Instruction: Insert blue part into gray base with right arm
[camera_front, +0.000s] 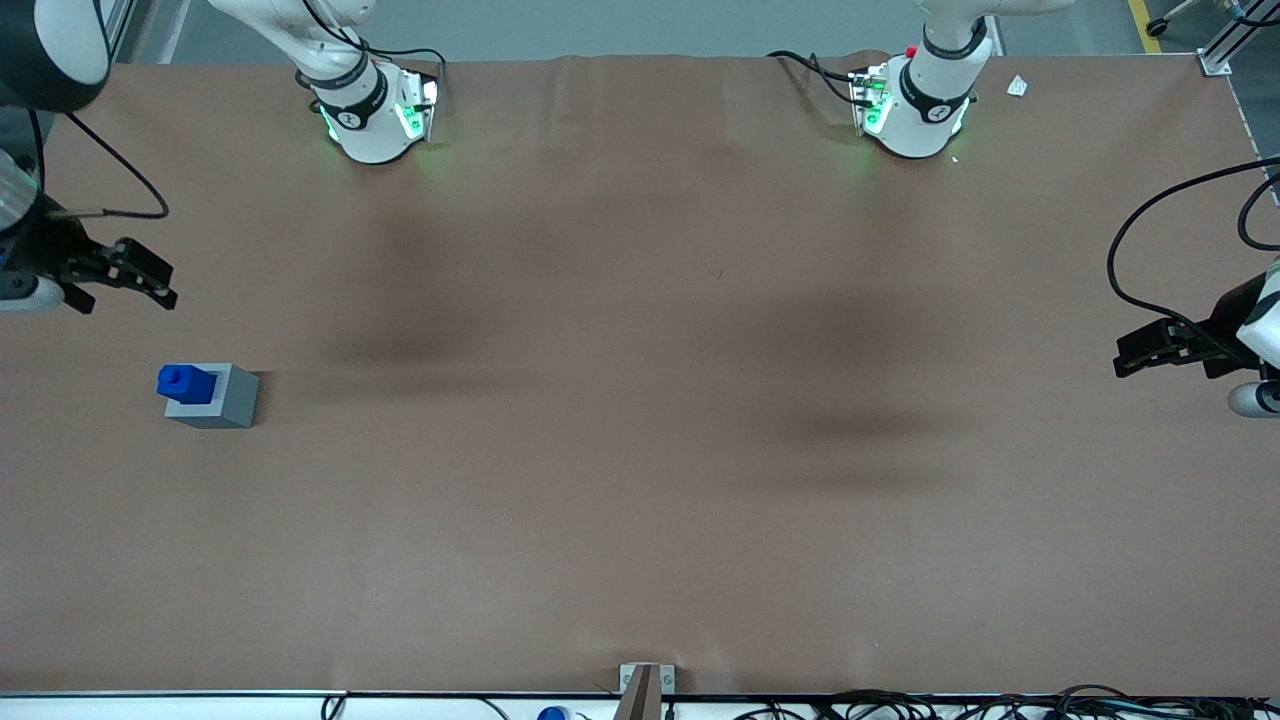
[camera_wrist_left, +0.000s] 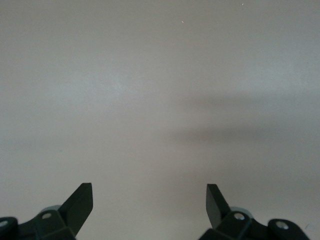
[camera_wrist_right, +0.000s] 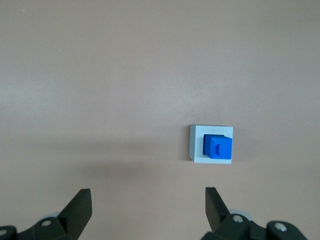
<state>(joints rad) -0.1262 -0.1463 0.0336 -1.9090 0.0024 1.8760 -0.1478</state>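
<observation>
I saw the blue part (camera_front: 180, 382), a small bright-blue plastic block with a narrower stepped top, seated in the top of the gray base (camera_front: 222, 405), a smooth light-gray plastic cube, at the working arm's end of the desk (camera_front: 640, 450). In the right wrist view the blue part (camera_wrist_right: 218, 146) sat off-centre on the gray base (camera_wrist_right: 196, 145), toward one edge. The right arm (camera_front: 30, 150) hung above the desk with its black two-finger hand (camera_front: 150, 280) farther from the front camera than the cube and well apart from it; the hand (camera_wrist_right: 147, 207) was wide open and held nothing. Nothing stood between hand and cube. The desk was covered in matte brown paper, faintly creased and marked with soft shadows. Two white arm bases (camera_front: 375, 115) with green lights stood along its edge farthest from the front camera, and black cables (camera_front: 950, 705) ran along the nearest edge.
</observation>
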